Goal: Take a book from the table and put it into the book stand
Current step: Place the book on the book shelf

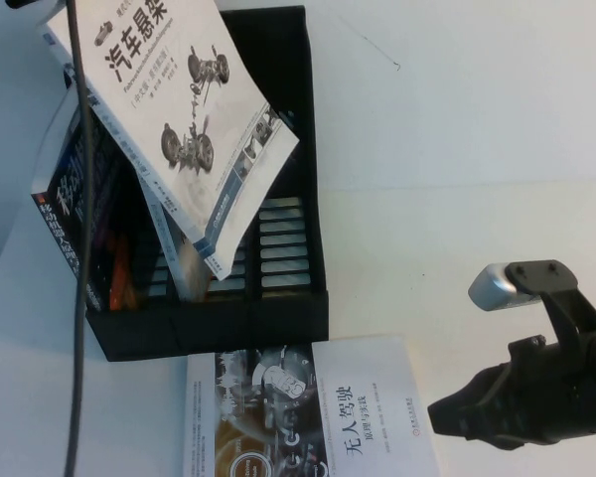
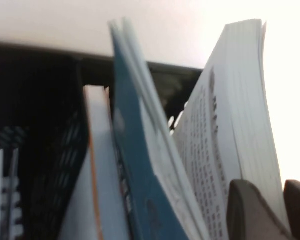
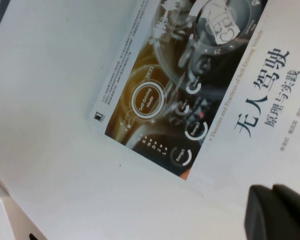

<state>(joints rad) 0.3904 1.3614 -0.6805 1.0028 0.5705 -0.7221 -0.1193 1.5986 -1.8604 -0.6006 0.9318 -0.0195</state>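
Observation:
The book (image 1: pixel 174 109), pale with a car-chassis drawing and black title, hangs tilted over the black book stand (image 1: pixel 293 129), its lower corner down inside the middle compartment. My left gripper (image 2: pixel 277 215) is shut on the book's white page block (image 2: pixel 240 100); the teal cover (image 2: pixel 140 170) splays away from those pages. That gripper is outside the high view. My right gripper (image 1: pixel 447 412) hovers low over the table (image 1: pixel 477 149) at the front right, shut and holding nothing, its fingers (image 3: pixel 277 212) pressed together.
A dark-covered book (image 1: pixel 65 199) leans in the stand's left compartment beside an orange-edged white book (image 2: pixel 97 165). A half-dark-photo, half-white book (image 1: pixel 308 417) lies flat in front of the stand, close to my right gripper. A black cable (image 1: pixel 76 298) hangs down the left side.

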